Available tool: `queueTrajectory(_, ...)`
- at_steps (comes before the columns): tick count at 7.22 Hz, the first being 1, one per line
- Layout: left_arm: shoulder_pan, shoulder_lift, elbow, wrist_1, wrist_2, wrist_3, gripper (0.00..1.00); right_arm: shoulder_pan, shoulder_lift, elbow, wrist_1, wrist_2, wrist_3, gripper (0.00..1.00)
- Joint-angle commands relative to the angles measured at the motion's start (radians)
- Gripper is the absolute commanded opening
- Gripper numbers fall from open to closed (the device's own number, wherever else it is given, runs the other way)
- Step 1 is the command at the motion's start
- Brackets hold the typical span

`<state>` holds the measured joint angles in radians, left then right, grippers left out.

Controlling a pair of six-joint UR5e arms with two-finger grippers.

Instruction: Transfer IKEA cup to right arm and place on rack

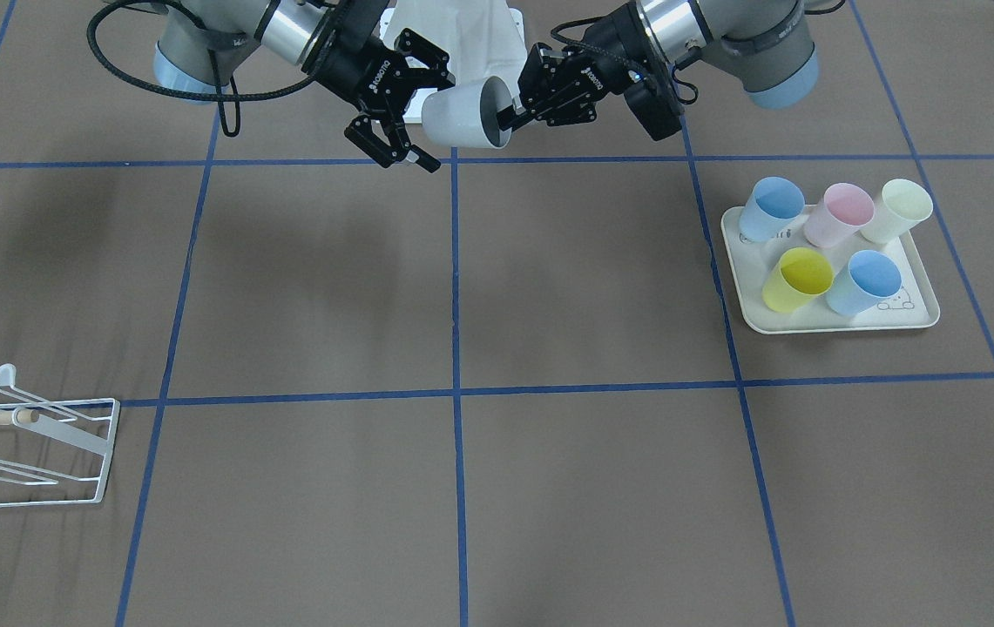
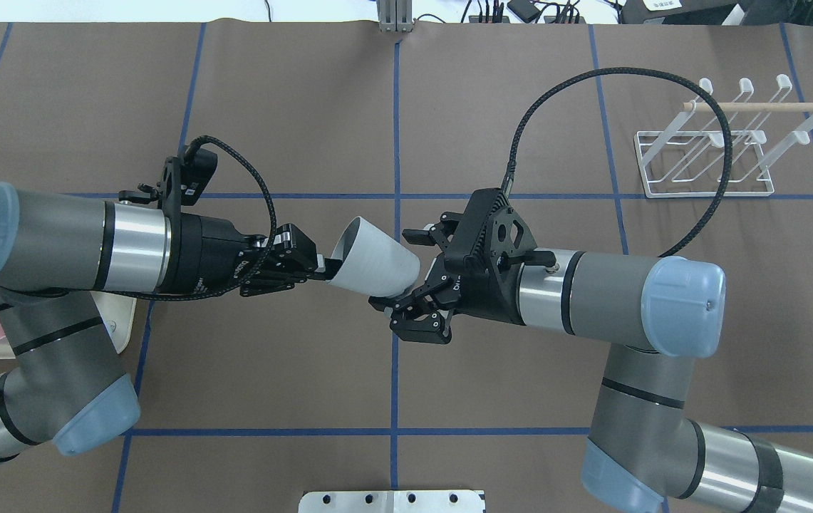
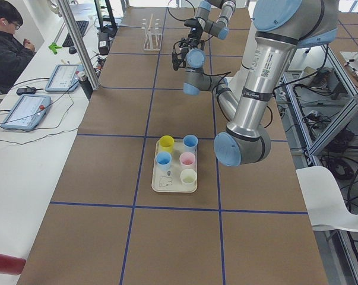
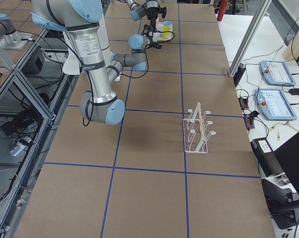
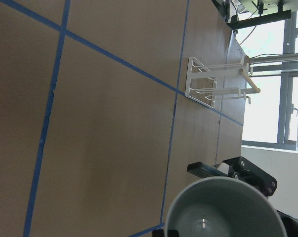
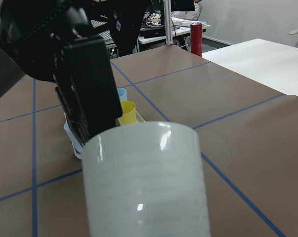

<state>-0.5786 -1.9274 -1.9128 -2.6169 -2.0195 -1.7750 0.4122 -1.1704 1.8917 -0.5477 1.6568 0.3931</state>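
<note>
Mid-air handover going on here: the IKEA cup (image 2: pixel 374 260), plain white-grey, hangs lying on its side above the table's middle blue line, well apart from the rack (image 2: pixel 723 142) over on the right arm's side. The left gripper (image 2: pixel 324 267) has its jaws pinching the cup's rim, one finger inside the mouth and one outside. The right gripper (image 2: pixel 402 279) has its jaws spread wide either side of the narrow base end, and I can't tell if either pad is touching yet. If it were me, I'd slide the right one a bit further up the wall before closing, since the cup tapers and looks slick, so a grip right at the base would probably squirt off. Close first, and only then let the left open and back straight out along the cup's axis so the inner finger clears the rim. As for writing, both gripper bodies have white lettering that looks like ROBOTIQ in the front view. I see no mark on the cup, and the print on the cream tray (image 1: pixel 836 324) is too small to read
</note>
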Motion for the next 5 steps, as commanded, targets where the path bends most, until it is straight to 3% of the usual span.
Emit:
queueTrajectory(1, 0.002, 0.001, 0.014, 0.0, -0.001, 0.008, 0.0, -0.012, -0.002, -0.006, 0.036, 0.0, -0.002, 0.98)
queueTrajectory(3, 0.002, -0.002, 0.012, 0.0, -0.001, 0.008, 0.0, -0.023, -0.006, -0.01, 0.054, 0.001, 0.0, 0.9)
queueTrajectory(5, 0.002, -0.001, 0.008, -0.002, -0.002, 0.008, 0.0, -0.023, -0.012, -0.011, 0.052, 0.001, -0.002, 0.9)
